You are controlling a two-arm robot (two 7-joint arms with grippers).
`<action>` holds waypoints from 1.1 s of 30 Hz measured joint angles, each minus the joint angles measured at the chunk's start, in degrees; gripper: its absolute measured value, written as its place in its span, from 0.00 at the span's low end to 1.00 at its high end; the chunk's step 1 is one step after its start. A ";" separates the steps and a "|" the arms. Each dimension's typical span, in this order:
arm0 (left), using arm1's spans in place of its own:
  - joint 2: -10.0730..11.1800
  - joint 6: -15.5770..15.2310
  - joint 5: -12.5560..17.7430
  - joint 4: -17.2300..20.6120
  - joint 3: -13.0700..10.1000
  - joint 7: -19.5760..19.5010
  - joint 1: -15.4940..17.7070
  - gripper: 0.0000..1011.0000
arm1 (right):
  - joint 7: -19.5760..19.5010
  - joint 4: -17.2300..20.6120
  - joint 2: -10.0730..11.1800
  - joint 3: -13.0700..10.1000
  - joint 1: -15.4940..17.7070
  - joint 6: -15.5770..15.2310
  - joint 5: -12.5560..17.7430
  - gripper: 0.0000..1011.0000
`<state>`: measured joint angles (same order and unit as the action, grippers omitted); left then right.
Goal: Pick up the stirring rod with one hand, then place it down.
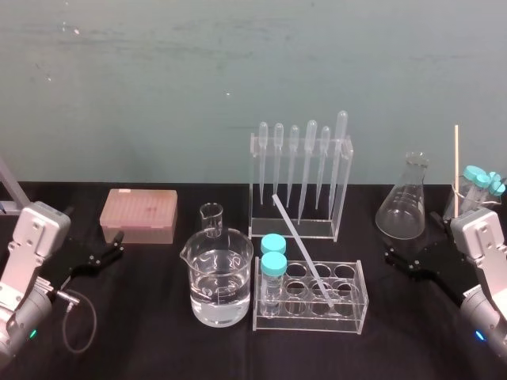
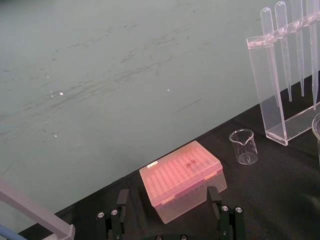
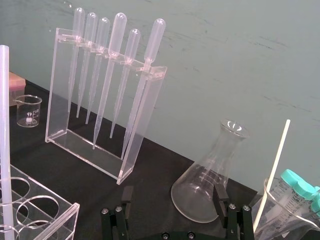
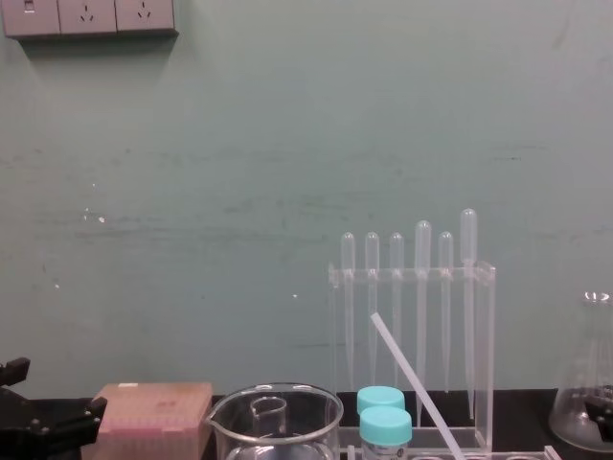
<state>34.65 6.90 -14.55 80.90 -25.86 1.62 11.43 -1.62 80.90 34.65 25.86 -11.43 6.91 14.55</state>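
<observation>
1. Left gripper (image 2: 167, 194): at the near left edge, low over the black tabletop (image 1: 158, 348). Fingers (image 2: 121, 200) spread wide, nothing between them.
2. Right gripper (image 3: 173, 196): at the near right edge, low over the tabletop. Fingers (image 3: 220, 196) likewise spread wide and empty.
3. Clear test-tube rack (image 1: 309, 321): near centre, between the two grippers. Two teal-capped tubes (image 1: 273, 265) stand in its left-end wells.
4. Stirring rod (image 1: 303, 251): translucent white, well apart from both grippers. Its lower end sits in a front well of the test-tube rack, right of the middle. It tilts up and back to the left, and its upper end shows in front of the pipette rack.
5. Large beaker (image 1: 220, 285): just left of the test-tube rack, partly filled with clear liquid.
6. Small empty beaker (image 1: 211, 220): behind the large beaker.
7. Pink pipette-tip box (image 1: 139, 215): back left, ahead of the left gripper.
8. Acrylic pipette rack (image 1: 293, 229): back centre, with six bulb-topped pipettes (image 1: 310, 158) hanging tips down.
9. Erlenmeyer flask (image 1: 404, 207): back right, empty and upright.
10. Far-right beaker (image 3: 274, 207): holds teal-capped tubes and a pale stick (image 1: 456, 166) that leans above its rim
</observation>
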 joint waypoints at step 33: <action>0.00 0.00 0.00 0.00 0.00 0.00 0.00 0.99 | 0.00 0.00 0.00 0.00 0.00 0.00 0.00 0.99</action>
<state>34.64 6.90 -14.55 80.90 -25.86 1.62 11.43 -1.62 80.90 34.65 25.86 -11.43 6.91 14.55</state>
